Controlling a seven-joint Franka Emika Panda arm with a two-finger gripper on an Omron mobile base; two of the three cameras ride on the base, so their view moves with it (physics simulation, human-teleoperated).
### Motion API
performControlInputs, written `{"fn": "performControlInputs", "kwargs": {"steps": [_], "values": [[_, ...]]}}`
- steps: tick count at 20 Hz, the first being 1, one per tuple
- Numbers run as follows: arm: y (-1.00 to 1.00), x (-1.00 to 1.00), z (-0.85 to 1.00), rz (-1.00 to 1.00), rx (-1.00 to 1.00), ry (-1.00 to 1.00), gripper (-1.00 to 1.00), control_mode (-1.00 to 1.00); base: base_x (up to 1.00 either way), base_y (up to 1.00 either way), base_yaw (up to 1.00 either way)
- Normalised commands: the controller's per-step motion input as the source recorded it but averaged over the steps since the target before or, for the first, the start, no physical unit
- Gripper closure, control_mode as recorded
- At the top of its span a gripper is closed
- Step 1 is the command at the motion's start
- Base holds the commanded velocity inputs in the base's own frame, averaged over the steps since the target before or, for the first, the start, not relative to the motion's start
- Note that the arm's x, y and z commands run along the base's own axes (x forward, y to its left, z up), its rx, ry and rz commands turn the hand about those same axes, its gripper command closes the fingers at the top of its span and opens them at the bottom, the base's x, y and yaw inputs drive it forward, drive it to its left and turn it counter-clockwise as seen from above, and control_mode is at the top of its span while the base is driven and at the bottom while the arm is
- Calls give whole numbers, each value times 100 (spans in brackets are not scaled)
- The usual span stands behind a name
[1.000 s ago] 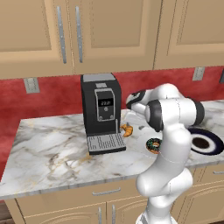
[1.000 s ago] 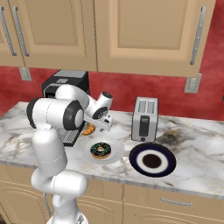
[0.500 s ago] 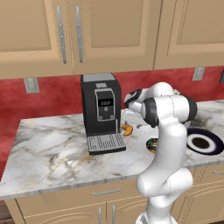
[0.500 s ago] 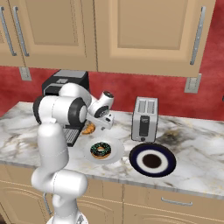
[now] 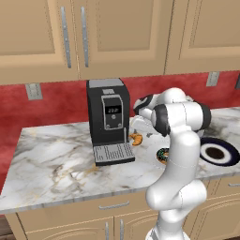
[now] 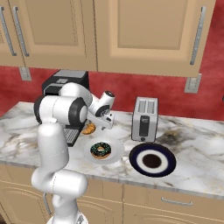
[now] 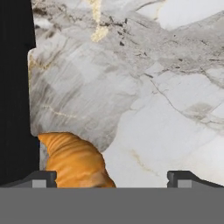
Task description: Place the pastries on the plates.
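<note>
Wall (image 5: 56,101): red, w/ grey outlets (image 5: 33,91).
Upper cabinets (image 5: 117,35): tan wood, steel bar handles.
Counter (image 5: 51,164): grey-white marble (gold veins), drawers (image 5: 112,206) below.
Coffee machine (image 5: 107,121): black, at wall.
Toaster (image 6: 145,119): steel, upright, at wall.

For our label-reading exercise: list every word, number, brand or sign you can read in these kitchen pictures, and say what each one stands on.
No text can be read.
The coffee machine has a small front display with pale marks, too small and blurred to read.
The toaster, plates and cabinets show no lettering.
</note>
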Motion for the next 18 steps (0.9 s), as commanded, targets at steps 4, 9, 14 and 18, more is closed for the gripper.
{"fn": "performControlInputs", "kwargs": {"steps": [4,9,14,18], "values": [[8,-20,0,0,0,0,-100,-100,0,0,0],[18,-14,0,-3,0,-2,-100,-100,0,0,0],[7,1,0,-1,0,-1,-100,-100,0,0,0],[0,-2,-2,-2,0,0,-100,-100,0,0,0]]}}
